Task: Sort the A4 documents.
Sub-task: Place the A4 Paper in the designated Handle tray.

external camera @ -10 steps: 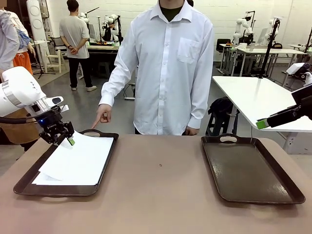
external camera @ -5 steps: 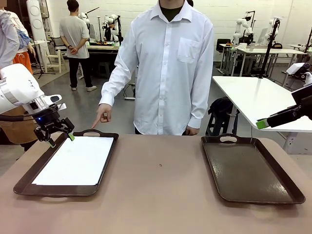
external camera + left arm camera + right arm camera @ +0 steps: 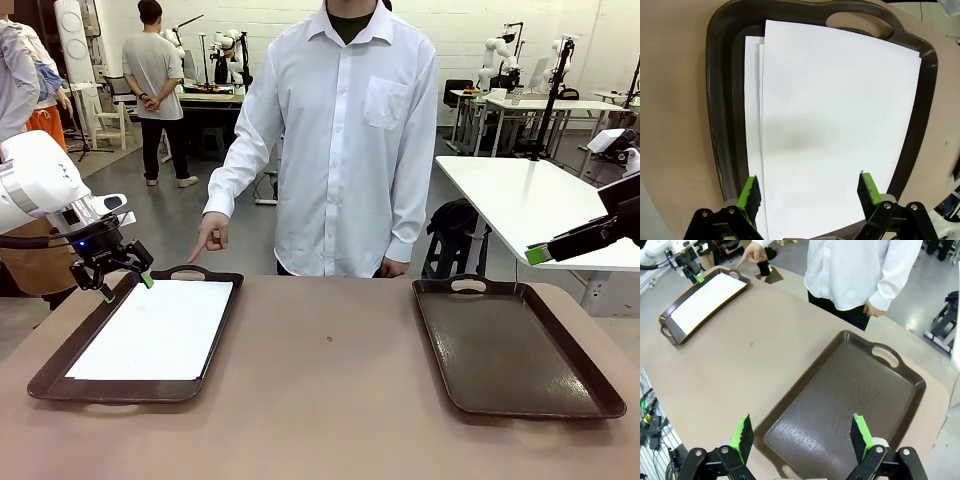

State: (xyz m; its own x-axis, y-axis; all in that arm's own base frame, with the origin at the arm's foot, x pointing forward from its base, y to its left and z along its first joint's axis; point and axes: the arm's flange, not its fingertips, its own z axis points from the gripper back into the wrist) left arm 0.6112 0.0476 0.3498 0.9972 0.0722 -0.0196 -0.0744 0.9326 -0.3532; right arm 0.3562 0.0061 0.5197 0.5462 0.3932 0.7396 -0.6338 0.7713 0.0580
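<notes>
I see the A4 documents (image 3: 160, 328) lying flat as a small stack in the left tray (image 3: 60, 355); from the left wrist the top sheet (image 3: 835, 130) sits slightly askew, with the edges of the sheets under it peeking out along one side. My left pincer (image 3: 122, 284) hangs just above the tray's far left corner, over the far edge of the paper, its jaws spread wide and holding nothing. Through its own camera the paper lies below and between the green pads (image 3: 751, 192), not touching them.

My right pincer (image 3: 800, 437) is also wide open and empty, hovering above the near end of the right tray (image 3: 510, 350), which lies well apart from the left one across the brown surface (image 3: 330, 400).

At the far side a person in a white shirt (image 3: 350, 130) stands with one hand (image 3: 210, 237) pointing down toward the left tray's far handle. Behind them the room holds white tables and other people on a grey floor.
</notes>
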